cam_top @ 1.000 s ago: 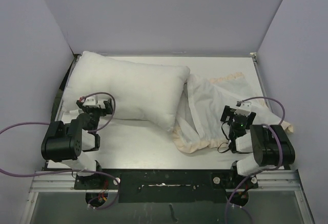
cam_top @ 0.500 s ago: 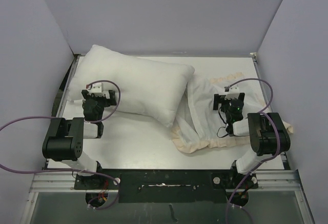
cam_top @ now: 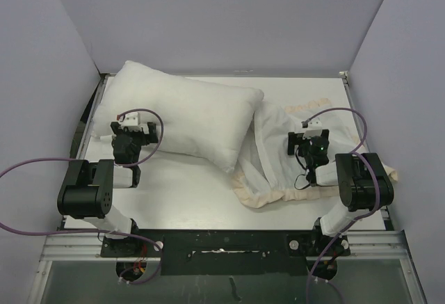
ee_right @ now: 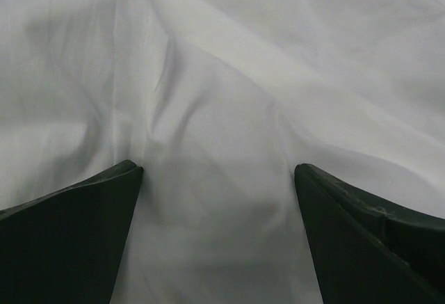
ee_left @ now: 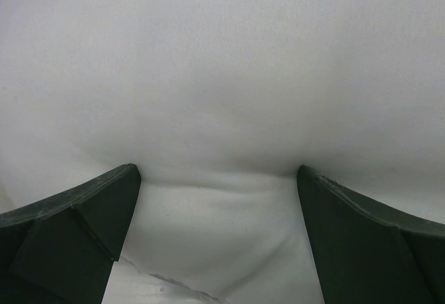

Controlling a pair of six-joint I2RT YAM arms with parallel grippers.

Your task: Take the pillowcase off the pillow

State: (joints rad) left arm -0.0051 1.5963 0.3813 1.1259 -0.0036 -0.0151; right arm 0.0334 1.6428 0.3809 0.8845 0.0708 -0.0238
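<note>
The pillow (cam_top: 191, 116), a plump plain white cushion, lies at the back left and fills the left wrist view (ee_left: 222, 74). My left gripper (cam_top: 134, 133) is open at its near edge, and the fingertips (ee_left: 125, 179) press into the cushion on either side of a bulge. The pillowcase (cam_top: 274, 154) lies rumpled at the right, white face up, with its peach frill (cam_top: 261, 200) along the edges and one corner tucked under the pillow. My right gripper (cam_top: 308, 140) is open over it, and wrinkled white fabric (ee_right: 222, 109) lies between its fingers.
Lilac walls (cam_top: 222, 19) close in the back and both sides of the white table (cam_top: 181, 193). Purple cables (cam_top: 28, 172) loop from both arms. The black base rail (cam_top: 222, 245) runs along the near edge.
Both arms have reached farther from their bases. The left gripper has pushed the pillow a little back and to the right. The right gripper has moved back over the pillowcase.
</note>
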